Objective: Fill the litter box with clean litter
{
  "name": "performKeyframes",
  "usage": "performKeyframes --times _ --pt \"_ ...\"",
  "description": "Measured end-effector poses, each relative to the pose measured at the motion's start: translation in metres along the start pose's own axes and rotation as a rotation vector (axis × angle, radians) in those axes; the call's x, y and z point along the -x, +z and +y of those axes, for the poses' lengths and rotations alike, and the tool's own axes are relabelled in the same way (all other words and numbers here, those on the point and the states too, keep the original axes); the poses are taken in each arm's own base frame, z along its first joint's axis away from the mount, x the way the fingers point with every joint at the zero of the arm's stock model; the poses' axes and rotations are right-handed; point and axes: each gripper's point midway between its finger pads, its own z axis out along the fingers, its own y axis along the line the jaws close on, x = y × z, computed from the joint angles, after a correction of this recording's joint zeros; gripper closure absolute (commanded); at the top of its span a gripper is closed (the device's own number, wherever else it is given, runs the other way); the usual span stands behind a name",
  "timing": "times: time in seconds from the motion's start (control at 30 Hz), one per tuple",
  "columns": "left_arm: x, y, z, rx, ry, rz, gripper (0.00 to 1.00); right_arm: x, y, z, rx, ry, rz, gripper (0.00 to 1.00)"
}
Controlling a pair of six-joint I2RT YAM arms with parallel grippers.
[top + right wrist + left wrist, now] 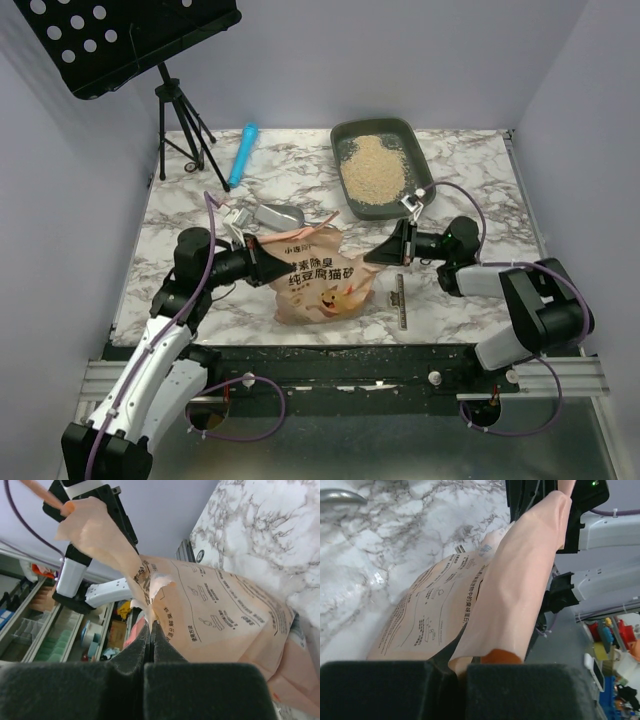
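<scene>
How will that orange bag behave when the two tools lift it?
Probably floppy: the orange bag creases and folds where the left tool and right tool pinch its top edge. It would likely sag between them; its body rests slumped on the table. Possibly lightened: litter already lies in the litter box.

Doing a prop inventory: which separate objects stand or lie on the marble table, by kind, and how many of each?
Litter box: 1
Orange bag: 1
Metal scoop: 1
Blue tube: 1
Dark strip: 1
Music stand: 1
Total: 6
</scene>
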Motion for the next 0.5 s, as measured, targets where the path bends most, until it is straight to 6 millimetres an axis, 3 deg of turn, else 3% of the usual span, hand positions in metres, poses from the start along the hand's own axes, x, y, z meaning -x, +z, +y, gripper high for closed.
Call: performKeyframes --times 0.17,0.5 --pt "-0.027 -0.015 -0.009 -0.021 -0.113 0.015 1.00 -0.013 -0.008 0.016 -0.052 0.032 0.043 1.00" --pt "-0.064 -0.029 -0.023 -0.090 -0.379 0.058 1.00 -0.050 -0.023 0.016 -0.152 0.218 0.096 1.00"
